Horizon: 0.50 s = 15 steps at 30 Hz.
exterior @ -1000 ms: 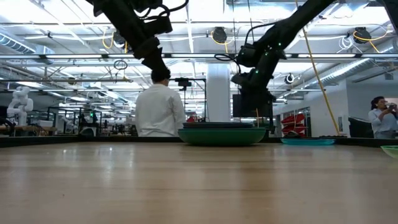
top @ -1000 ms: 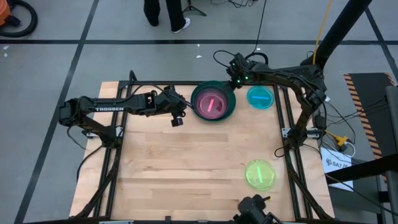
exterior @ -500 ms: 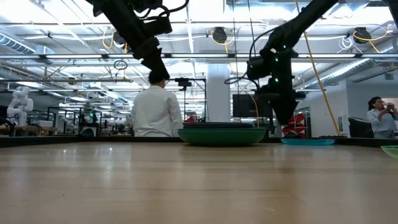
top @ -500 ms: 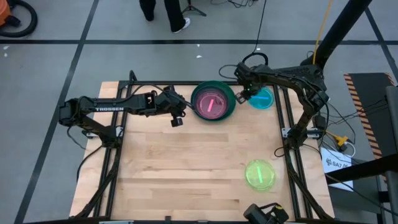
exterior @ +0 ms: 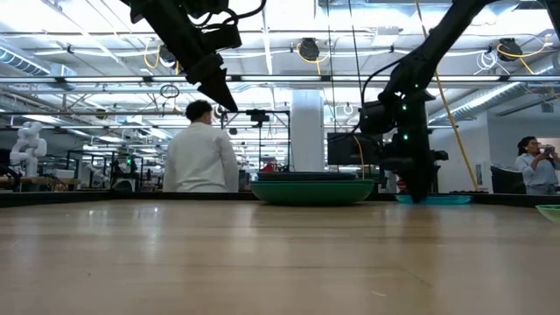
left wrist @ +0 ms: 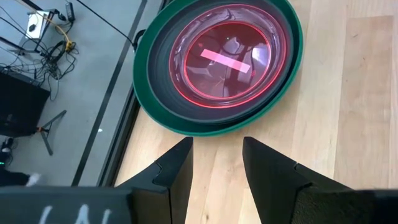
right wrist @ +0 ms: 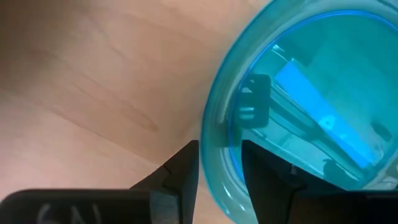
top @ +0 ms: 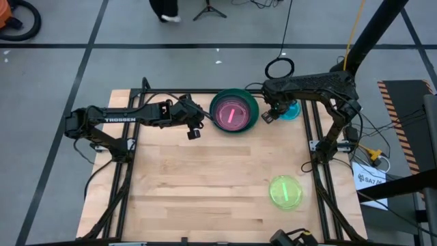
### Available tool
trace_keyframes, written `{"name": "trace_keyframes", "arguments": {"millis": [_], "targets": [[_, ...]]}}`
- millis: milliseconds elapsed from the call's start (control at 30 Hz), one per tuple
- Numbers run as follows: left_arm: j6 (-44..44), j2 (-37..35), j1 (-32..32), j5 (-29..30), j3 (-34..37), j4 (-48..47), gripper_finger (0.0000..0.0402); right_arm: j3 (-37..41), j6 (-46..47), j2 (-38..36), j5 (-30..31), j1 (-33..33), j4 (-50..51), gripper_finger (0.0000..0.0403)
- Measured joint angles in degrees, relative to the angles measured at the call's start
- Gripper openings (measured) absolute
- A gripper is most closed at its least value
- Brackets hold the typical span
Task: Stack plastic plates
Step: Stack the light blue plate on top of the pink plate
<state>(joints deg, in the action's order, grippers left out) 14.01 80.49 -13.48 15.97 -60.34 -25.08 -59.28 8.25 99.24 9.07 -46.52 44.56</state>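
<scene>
Stack (top: 235, 113) sits at far edge of bench (top: 205, 178), centre: large green plate (left wrist: 149, 93) at bottom, dark grey/teal plate (left wrist: 163, 99) nested inside, pink translucent plate (top: 233, 113) on top. How many plates under the pink one: can't tell.

Blue translucent plate (right wrist: 298, 93) flat on bench just beside stack on its right, mostly covered by right arm in high view. Right pincer (right wrist: 219, 168) is low at the blue plate's rim nearest the stack; fingers (right wrist: 183, 174) straddle the rim, one outside, one inside. Jaws narrowly apart w/ rim between, gripping or not: can't tell.

Lime green translucent plate (top: 285, 191) alone on bench, near front right, well apart from the rest.

Left pincer (left wrist: 216, 163) hovers above bench just beside stack on its left, pointing at green plate's rim, not touching. Jaws parted, nothing in them.

Low view: stack and blue plate at far edge, person in white coat (exterior: 199, 157) standing beyond bench, another person (exterior: 535, 166) far right in room.
</scene>
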Motion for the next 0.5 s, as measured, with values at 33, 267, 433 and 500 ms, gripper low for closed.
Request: {"name": "trace_keyframes", "arguments": {"millis": [33,267,433,500], "targets": [[0.0,0.0,0.0,0.0,0.0,0.0,0.0147,0.4,0.0,0.0,0.1,0.0,-1.0,0.0114],[-0.2,0.0,0.0,0.0,0.0,0.0,0.0147,1.4,-0.6,-0.2,0.1,0.0,-3.6,0.0111],[-0.2,0.0,0.0,0.0,0.0,0.0,0.0147,1.4,-1.0,-0.1,-0.1,0.1,-3.8,0.008],[-0.2,0.0,0.0,0.0,0.0,0.0,0.0147,1.4,-1.0,-0.1,-0.3,0.1,-3.9,0.0061]]}}
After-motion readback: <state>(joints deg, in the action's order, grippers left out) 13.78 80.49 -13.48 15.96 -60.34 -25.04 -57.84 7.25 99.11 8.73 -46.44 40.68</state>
